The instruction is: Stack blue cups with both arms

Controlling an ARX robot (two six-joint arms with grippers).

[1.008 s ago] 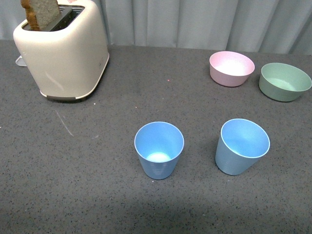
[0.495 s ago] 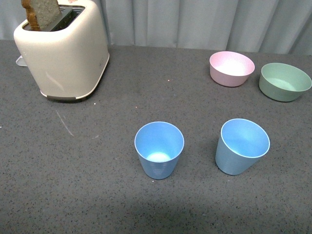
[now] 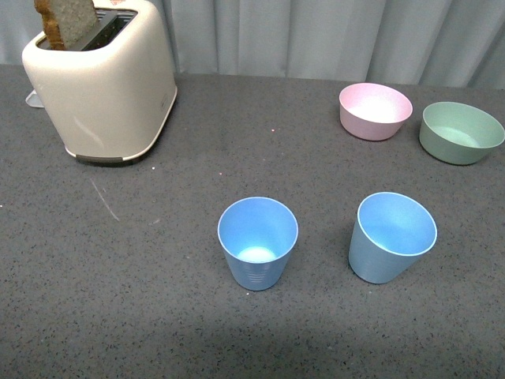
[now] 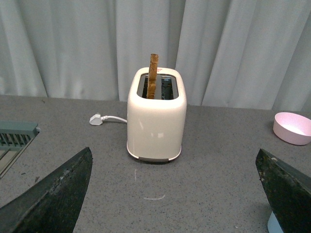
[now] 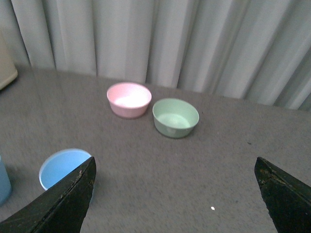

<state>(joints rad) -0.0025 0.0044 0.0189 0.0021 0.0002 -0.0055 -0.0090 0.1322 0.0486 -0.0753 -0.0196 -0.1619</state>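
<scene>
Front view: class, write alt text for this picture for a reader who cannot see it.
A light blue cup and a second light blue cup stand apart, mouths up, near the front of a grey table. Behind them, a cream toaster holding a slice of bread stands far left, and a pink bowl sits beside a green bowl far right.

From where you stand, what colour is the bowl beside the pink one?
The bowl is pale green, clearest in the front view.
</scene>
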